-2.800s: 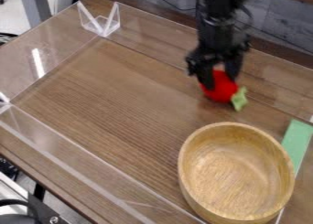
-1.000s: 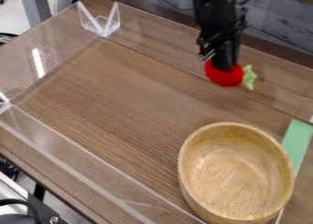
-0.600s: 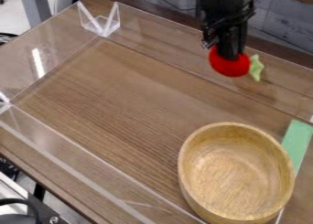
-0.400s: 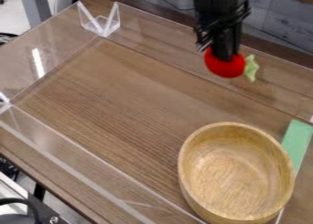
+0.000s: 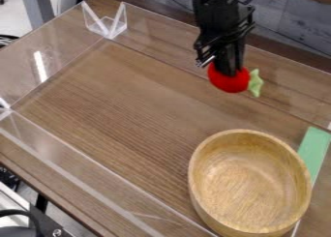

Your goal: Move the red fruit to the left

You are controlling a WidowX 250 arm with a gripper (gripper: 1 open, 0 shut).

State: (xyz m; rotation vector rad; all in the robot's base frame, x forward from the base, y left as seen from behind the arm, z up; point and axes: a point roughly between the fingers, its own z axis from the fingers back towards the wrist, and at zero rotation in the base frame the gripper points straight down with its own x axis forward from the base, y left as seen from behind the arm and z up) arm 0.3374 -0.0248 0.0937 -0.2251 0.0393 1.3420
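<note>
Gripper (image 5: 226, 65) — pointing steeply down — clamps red fruit (image 5: 231, 79).

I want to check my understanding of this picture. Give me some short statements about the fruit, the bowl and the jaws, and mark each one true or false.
1. The red fruit lies inside the wooden bowl. False: it is outside the bowl, further back on the table.
2. The gripper has its jaws closed on the red fruit. True.
3. The wooden bowl has nothing in it. True.
4. The gripper points sideways, level with the table. False: it points steeply downward.
5. A green leafy part sticks out from the red fruit. True.
</note>
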